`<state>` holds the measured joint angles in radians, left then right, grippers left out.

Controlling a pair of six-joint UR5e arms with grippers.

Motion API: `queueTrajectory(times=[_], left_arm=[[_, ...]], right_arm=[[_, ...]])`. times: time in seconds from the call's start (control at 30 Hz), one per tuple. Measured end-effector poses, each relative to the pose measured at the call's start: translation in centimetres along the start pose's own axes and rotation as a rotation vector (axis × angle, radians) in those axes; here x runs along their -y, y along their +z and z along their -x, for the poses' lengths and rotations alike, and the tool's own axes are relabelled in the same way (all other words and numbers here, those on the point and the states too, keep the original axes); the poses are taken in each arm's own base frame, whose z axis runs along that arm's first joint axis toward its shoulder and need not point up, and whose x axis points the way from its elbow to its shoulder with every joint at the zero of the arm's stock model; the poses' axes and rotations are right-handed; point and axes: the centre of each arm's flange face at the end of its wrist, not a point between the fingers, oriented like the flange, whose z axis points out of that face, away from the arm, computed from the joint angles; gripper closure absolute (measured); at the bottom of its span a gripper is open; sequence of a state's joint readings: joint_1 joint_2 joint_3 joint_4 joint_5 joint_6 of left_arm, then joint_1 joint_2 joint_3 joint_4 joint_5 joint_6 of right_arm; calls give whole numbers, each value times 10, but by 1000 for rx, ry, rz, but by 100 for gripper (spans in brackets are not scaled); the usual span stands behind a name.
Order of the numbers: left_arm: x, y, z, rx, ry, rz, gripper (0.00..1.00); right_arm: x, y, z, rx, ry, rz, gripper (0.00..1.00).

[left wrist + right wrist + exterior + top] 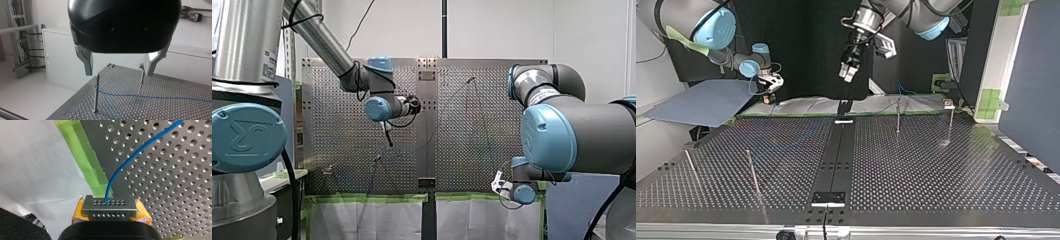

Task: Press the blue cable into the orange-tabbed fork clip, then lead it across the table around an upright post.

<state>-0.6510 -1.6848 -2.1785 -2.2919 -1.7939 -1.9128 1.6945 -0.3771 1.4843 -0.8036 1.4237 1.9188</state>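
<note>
The blue cable (130,157) runs over the perforated table (175,182) and ends between the yellow pads of my right gripper (109,206), which is shut on it at the table's taped edge. In the front view my right gripper (498,183) sits low at the right. My left gripper (119,72) hangs open and empty above the table, well above an upright post (96,93) that the blue cable (140,96) bends around. The top view shows my left gripper (848,71) high over the table's far edge. A small clip (948,104) stands at the far right there; its tab colour is unclear.
A second post (142,76) stands ahead of my left gripper. More thin posts (753,172) rise at the top view's left and one (897,117) near the far edge. Green tape (86,157) and white sheeting line the table's edge. A dark centre rail (836,155) divides the table.
</note>
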Motion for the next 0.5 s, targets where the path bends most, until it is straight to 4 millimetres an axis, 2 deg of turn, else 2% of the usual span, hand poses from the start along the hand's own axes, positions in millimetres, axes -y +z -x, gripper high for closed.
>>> queueTrajectory(times=[0.3,0.5], left_arm=[[-14,-28,-20,-4,1,2,0],[-26,-54,-36,-49,12,18,0]], right_arm=[[-1,1,-1,-5,3,1,100],[-1,1,-1,-6,3,2,100]])
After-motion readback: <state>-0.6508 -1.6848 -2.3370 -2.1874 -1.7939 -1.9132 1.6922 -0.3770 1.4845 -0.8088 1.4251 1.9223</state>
